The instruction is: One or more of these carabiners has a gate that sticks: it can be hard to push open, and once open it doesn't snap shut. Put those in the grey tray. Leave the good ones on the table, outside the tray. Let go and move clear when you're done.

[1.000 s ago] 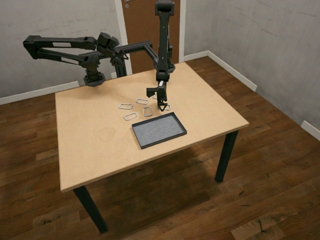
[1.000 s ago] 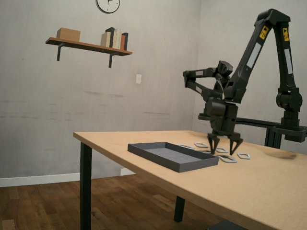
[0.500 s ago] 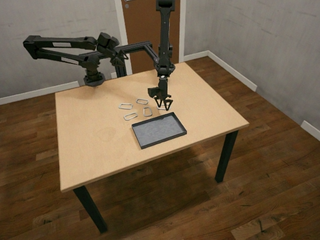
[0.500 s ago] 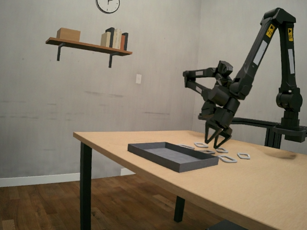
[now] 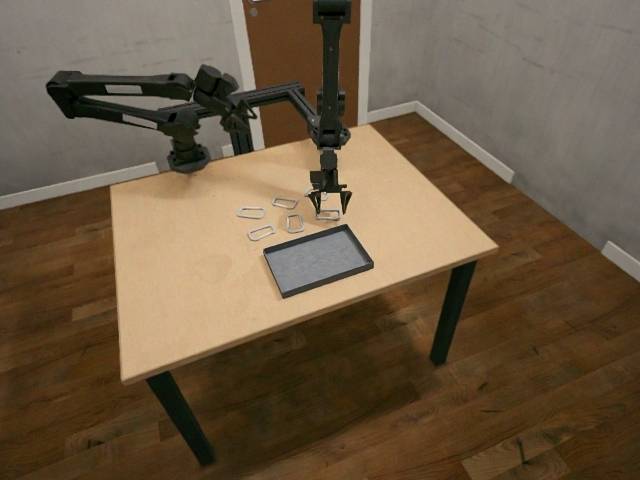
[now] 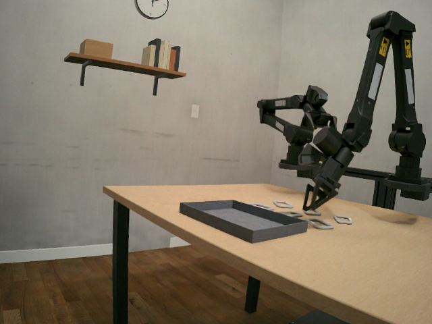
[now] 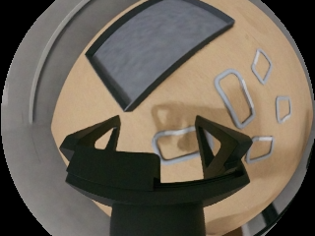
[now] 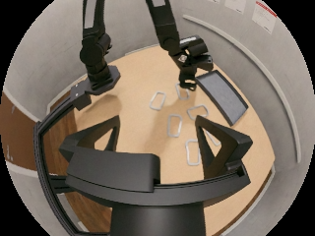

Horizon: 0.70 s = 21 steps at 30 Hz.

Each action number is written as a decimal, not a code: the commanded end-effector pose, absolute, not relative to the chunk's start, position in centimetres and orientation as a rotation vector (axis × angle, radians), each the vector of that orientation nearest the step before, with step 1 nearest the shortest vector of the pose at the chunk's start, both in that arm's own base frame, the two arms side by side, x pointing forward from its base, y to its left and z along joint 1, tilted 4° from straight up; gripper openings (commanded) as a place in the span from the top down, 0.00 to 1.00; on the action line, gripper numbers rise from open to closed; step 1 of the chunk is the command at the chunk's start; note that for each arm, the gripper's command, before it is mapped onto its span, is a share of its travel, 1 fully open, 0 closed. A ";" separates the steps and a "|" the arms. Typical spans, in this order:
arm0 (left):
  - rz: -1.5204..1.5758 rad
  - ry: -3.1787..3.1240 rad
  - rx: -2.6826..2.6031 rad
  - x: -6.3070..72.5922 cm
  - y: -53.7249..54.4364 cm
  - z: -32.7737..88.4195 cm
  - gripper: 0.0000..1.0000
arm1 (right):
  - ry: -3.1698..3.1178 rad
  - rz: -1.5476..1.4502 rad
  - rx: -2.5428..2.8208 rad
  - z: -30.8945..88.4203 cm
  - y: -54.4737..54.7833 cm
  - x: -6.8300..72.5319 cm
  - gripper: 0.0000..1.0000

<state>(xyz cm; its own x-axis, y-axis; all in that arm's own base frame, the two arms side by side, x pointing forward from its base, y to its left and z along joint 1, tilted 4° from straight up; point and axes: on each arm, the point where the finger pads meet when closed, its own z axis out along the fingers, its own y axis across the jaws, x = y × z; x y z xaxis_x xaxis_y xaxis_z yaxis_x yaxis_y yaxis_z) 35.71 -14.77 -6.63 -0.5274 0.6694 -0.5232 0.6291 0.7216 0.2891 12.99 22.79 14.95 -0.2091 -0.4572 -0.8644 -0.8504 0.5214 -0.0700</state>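
Top view: L gripper [image 5: 330, 210] [image 6: 308, 209] [image 7: 157, 117] [image 8: 188, 87] was held wide and empty over nearest carabiner [image 5: 328, 219] [image 6: 322, 227] [image 7: 179, 159] [image 8: 183, 98], on table beside grey tray [image 5: 327, 281] [image 6: 216, 220] [image 7: 168, 74] [image 8: 215, 101].
R gripper [image 5: 241, 114] [image 8: 157, 117] was parked wide, nothing held. Gate cond. could not be told visually; a push-and-release check was judged req'd, w/ frame steadied, adj. rings avoided, and tray transfer reserved for confirmed stickers.

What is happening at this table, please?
A robot is sorting carabiners, apparently. The left gripper is open above one carabiner, holding nothing. The right gripper is open and away from them. All six carabiners are on the table, and the grey tray is empty.
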 end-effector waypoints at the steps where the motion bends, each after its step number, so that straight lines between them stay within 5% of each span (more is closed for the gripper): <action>1: 0.022 2.348 0.733 35.2 -14.3 -7.0 0.00 | 1.845 0.544 -1.069 15.5 22.9 13.1 0.00; 21: -0.144 2.393 0.556 30.9 -14.2 -7.8 0.00 | 1.845 0.544 -1.069 15.5 22.9 13.1 0.00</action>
<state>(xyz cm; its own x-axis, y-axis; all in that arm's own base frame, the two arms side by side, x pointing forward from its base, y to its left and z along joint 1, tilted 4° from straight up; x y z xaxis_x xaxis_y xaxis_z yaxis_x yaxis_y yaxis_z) 30.29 -13.98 -8.13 -0.6928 0.3736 -0.6168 0.4382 0.8974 0.0513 12.99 22.79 14.95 -0.2091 -0.4572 -0.8644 -0.8504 0.5214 -0.0700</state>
